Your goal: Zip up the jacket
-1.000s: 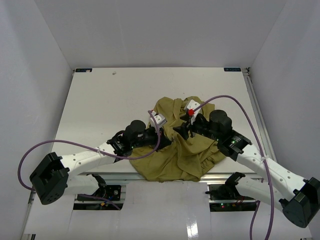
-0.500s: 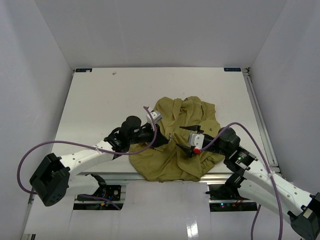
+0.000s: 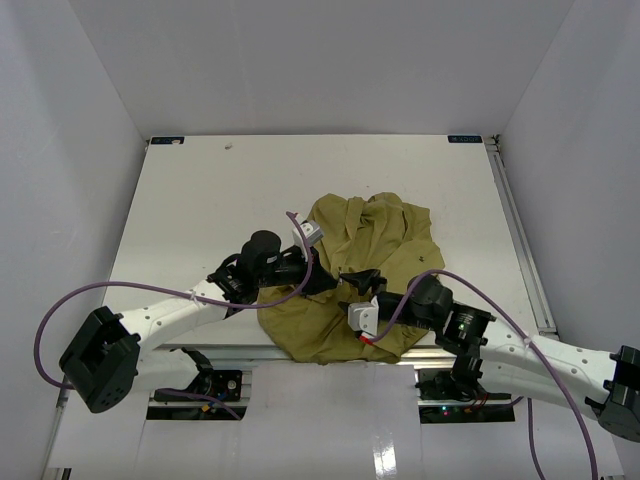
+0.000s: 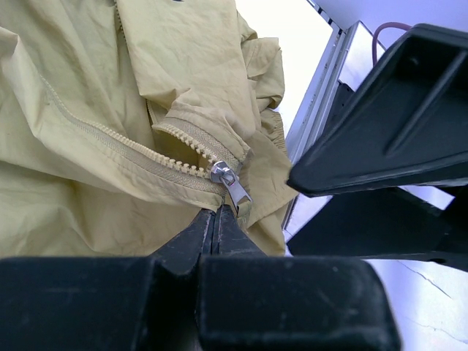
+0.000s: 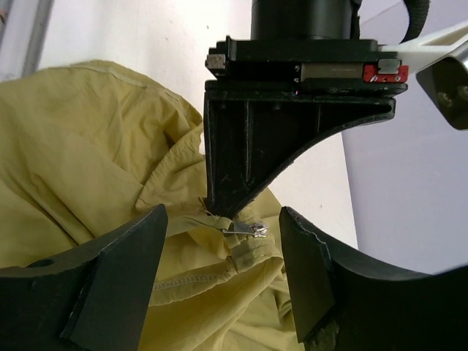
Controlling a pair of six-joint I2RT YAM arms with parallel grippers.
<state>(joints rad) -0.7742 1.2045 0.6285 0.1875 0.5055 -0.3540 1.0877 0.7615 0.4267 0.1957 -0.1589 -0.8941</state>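
Observation:
The olive-yellow jacket (image 3: 375,235) lies crumpled on the white table, its lower part hanging over the near edge. My left gripper (image 3: 337,283) is shut, pinching the jacket's fabric (image 4: 88,88) right below the silver zipper slider (image 4: 223,175); the zipper teeth run up and left from it. My right gripper (image 3: 353,291) is open, and its fingers (image 5: 117,285) stand on either side of the zipper pull (image 5: 248,229) without touching it. The left gripper (image 5: 238,175) shows in the right wrist view just behind the pull.
The white table (image 3: 200,200) stretches left of and behind the jacket. A metal rail (image 3: 515,230) runs along the table's right edge, and the frame rail (image 3: 230,350) along the near edge. White walls close in three sides.
My right gripper has turned and moved a short way toward the near edge, still over the jacket, and its open fingers now face the zipper pull. My left gripper has kept its hold, nearly still.

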